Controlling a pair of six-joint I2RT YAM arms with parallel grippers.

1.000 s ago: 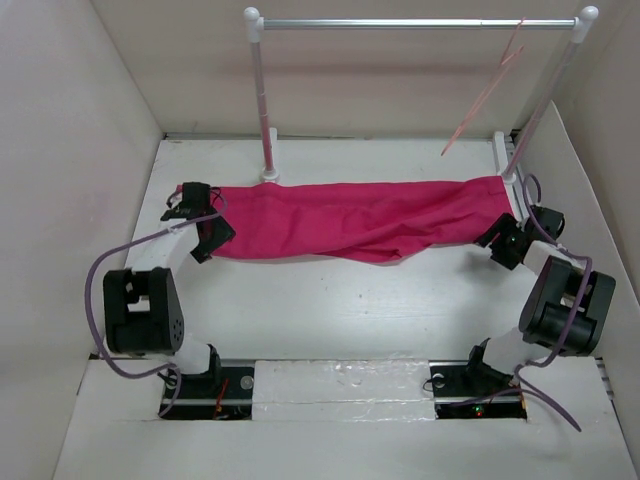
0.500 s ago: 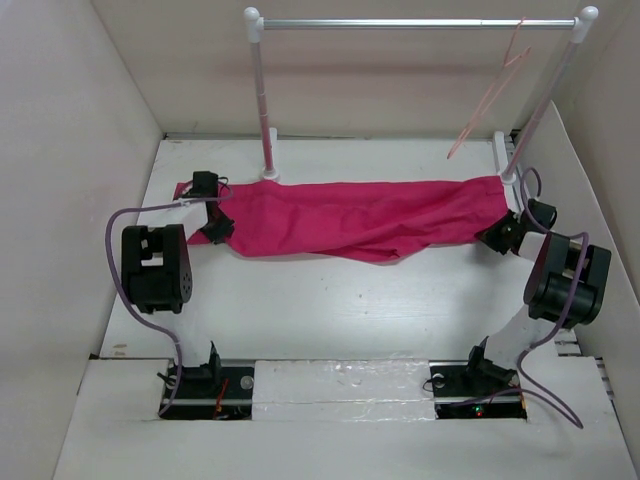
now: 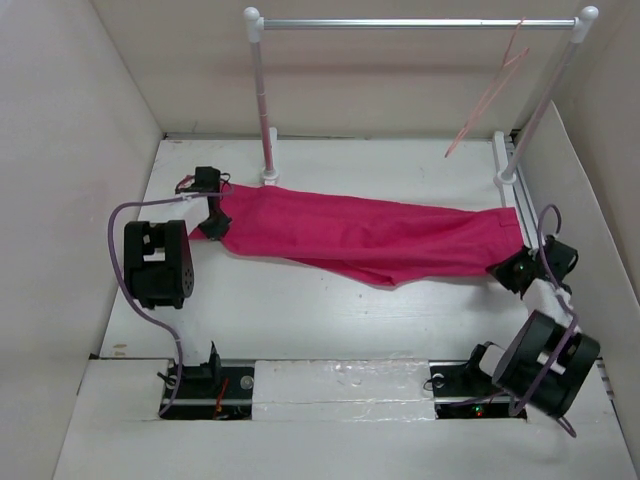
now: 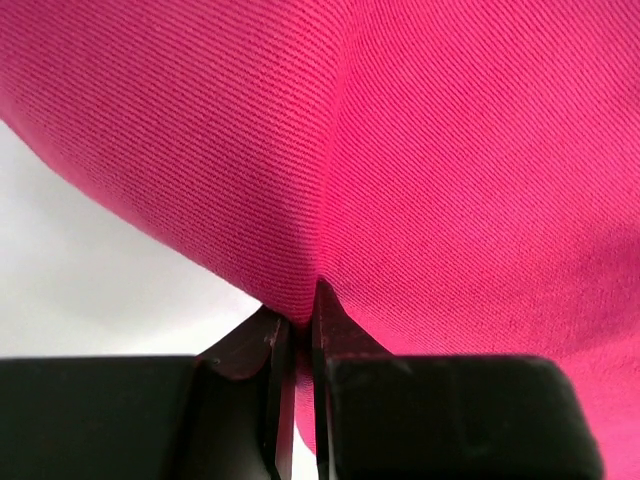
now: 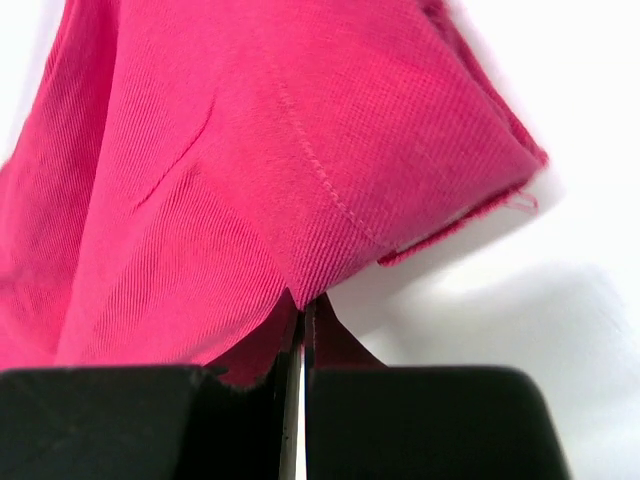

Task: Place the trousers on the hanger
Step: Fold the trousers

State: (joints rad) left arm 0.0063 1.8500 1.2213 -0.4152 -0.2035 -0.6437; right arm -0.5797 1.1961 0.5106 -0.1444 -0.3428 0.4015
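Note:
The magenta trousers (image 3: 370, 235) lie stretched across the white table, slanting from far left to near right. My left gripper (image 3: 214, 222) is shut on their left end; in the left wrist view the cloth (image 4: 400, 150) is pinched between the jaws at my left gripper (image 4: 298, 315). My right gripper (image 3: 505, 266) is shut on the right end, and in the right wrist view a hemmed corner (image 5: 330, 200) is nipped at my right gripper (image 5: 302, 300). The pale pink hanger (image 3: 490, 92) hangs from the rail at the back right, well above the trousers.
A silver rail (image 3: 415, 22) on two white posts (image 3: 262, 100) spans the back of the table. The right post's base (image 3: 507, 178) stands close to my right arm. Cardboard walls (image 3: 60, 150) close in the left, back and right sides.
Both grippers have closed on the ends of the trousers. The right gripper has pulled its end toward the near right, so the cloth now lies slanted and taut. The left arm moved little.

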